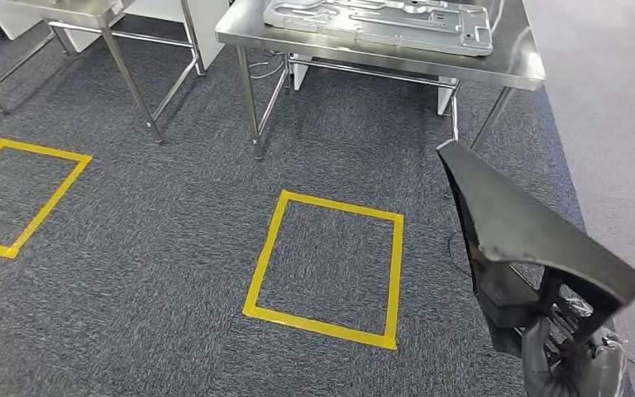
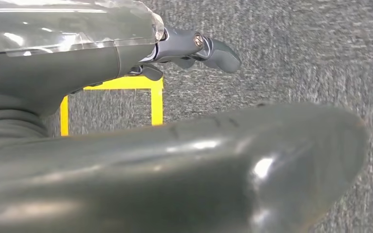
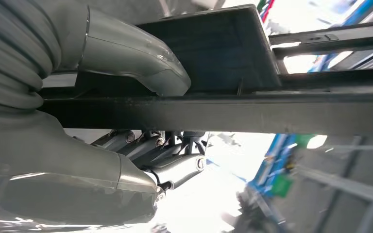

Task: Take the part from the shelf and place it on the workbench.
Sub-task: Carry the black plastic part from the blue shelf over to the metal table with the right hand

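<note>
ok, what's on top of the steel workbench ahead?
A flat grey stamped-metal panel lies on the stainless steel workbench. The bench's far side runs out of frame. The black plastic part is in the right hand, not on the bench.

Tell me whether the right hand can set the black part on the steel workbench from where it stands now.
Probably not yet. The right hand grips the black part low at the near right, while the workbench stands well ahead across open carpet, with nothing between them.

head: high, forward-down at carpet (image 1: 174,223) | wrists: close behind hands | shared: carpet
</note>
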